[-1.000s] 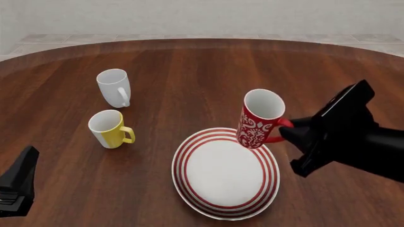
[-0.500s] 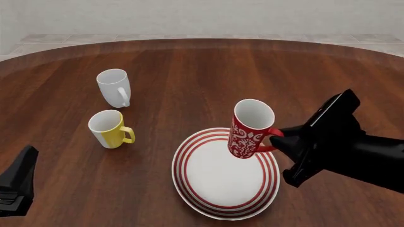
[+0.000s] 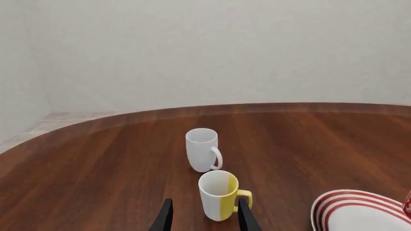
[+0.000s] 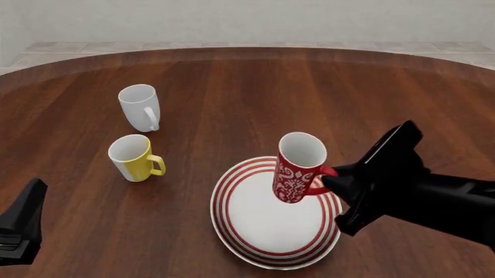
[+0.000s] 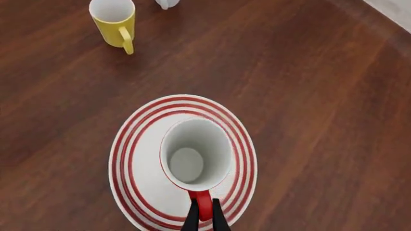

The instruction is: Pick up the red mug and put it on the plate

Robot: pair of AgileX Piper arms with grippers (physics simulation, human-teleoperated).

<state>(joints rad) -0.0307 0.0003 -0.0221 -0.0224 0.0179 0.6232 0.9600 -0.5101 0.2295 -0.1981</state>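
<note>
Left gripper [image 4: 22,223], black: sits at the near left corner of the dark brown wooden table [image 4: 232,87], low and well apart from all the crockery. In the left wrist view its two fingertips [image 3: 165,219] stand parted with nothing between them; the yellow-and-white mug lies beyond that gap, not touched.

Plain white ceramic mug [image 4: 140,107]: upright on the left half of the table, farther from the near edge than the others, handle facing the near edge. Same mug in the left wrist view [image 3: 203,149].

Yellow-and-white ceramic mug [image 4: 134,157]: upright just nearside of the white mug, handle pointing right towards the plate. Seen also in the left wrist view [image 3: 219,195] and right wrist view [image 5: 115,21].

Large round white plate with concentric red rings at its rim [image 4: 232,223]: flat on the table close to the near edge, slightly right of centre. Its edge shows in the left wrist view [image 3: 334,207]; the right wrist view shows it from above [image 5: 138,192].

Tall slim red mug with white floral pattern and white interior [image 4: 296,168]: opening up, tilted slightly, over the far right part of the plate. Whether its base touches the plate cannot be told. In the right wrist view [image 5: 194,154] the mug's outline falls wholly inside the plate's rings.

Right gripper [image 4: 331,178], black: reaches in from the right edge, fingers [image 5: 216,220] clamped on the red handle.
</note>
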